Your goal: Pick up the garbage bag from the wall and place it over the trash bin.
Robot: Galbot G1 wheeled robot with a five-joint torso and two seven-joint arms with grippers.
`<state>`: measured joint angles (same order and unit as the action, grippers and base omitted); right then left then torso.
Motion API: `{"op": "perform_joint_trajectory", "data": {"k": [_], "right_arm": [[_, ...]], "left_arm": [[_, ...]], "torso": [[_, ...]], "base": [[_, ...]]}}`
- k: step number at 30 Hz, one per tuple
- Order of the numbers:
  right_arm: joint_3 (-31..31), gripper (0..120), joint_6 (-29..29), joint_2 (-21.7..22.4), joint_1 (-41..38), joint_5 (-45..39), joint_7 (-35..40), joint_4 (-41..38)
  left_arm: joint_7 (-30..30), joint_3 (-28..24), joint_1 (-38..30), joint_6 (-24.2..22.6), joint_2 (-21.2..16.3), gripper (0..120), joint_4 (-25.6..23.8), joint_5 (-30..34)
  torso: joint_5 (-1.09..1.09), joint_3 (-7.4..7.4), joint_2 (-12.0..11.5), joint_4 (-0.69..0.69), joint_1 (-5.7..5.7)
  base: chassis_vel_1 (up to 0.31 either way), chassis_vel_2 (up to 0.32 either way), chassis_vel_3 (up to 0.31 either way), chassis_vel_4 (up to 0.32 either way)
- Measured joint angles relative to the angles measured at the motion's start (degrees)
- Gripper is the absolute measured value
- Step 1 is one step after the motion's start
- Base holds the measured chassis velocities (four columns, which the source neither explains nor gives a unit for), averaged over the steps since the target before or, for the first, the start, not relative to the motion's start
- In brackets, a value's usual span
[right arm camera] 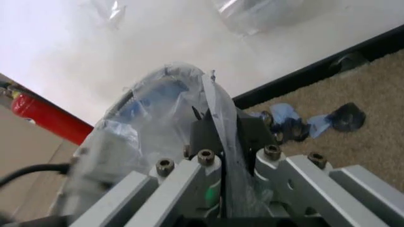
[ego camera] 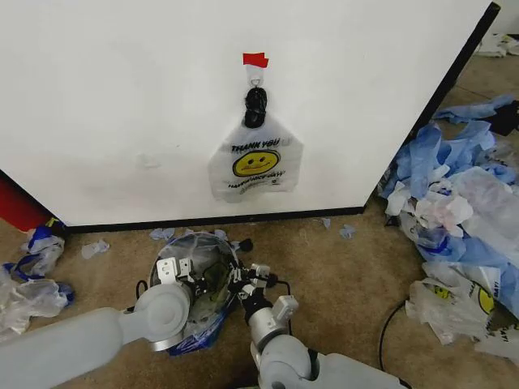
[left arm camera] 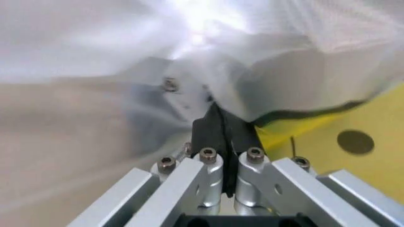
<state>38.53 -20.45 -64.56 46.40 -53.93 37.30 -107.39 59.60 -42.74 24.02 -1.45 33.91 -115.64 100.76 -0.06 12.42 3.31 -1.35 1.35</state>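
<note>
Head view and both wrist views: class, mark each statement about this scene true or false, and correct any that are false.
1. A smiley-face bag hangs from a hook on the wall. True.
2. The strip of tape above the hook is blue. False: it is red.
3. The left pincer is pinched shut on thin plastic. True.
4. The trash bin stands on a table. False: it stands on the carpet, below the hanging bag.
5. Loose plastic bags are piled on the floor at the robot's right. True.
6. The right pincer is wide open with nothing between its fingers. False: plastic film is clamped in it.
</note>
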Motion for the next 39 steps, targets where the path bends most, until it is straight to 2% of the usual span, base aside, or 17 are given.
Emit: {"op": "perform_joint_trajectory", "data": {"k": [5,16,30,35,39], "right_arm": [[-0.08,1,0.06,0.43,0.15,0.16,0.47,-0.86],[-0.73,1,-0.05,0.73,0.85,0.78,0.50,-1.14],[-0.71,1,-0.09,0.76,0.67,0.99,0.49,-1.28],[-0.82,1,-0.13,0.92,0.64,1.04,0.43,-1.22],[-0.98,1,-0.22,1.03,0.67,1.05,0.12,-0.56]], "left_arm": [[-0.43,-2.26,-0.76,0.12,4.76,0,2.77,-1.38],[-0.43,-4.77,-2.43,0.52,9.54,0,5.36,-1.83],[0.43,-4.19,-1.17,0.82,9.05,0,4.88,-2.78],[1.15,-4.16,-3.09,0.79,6.88,0,3.12,-2.14],[1.98,-3.92,-4.43,0.77,3.23,0,0.79,-1.61]], "torso": [[-0.01,0.00,0.00,-0.01,0.00],[-0.01,0.00,0.00,0.00,0.00],[-0.03,0.00,0.00,0.00,0.00],[-0.01,0.00,0.00,-0.01,0.00],[-0.02,0.00,0.00,0.00,0.00]], "base": [[0.000,0.000,0.000,0.000],[0.000,0.000,0.000,0.000],[0.000,0.000,0.000,0.000],[0.000,0.000,0.000,0.000],[0.000,0.000,0.000,0.000]]}}
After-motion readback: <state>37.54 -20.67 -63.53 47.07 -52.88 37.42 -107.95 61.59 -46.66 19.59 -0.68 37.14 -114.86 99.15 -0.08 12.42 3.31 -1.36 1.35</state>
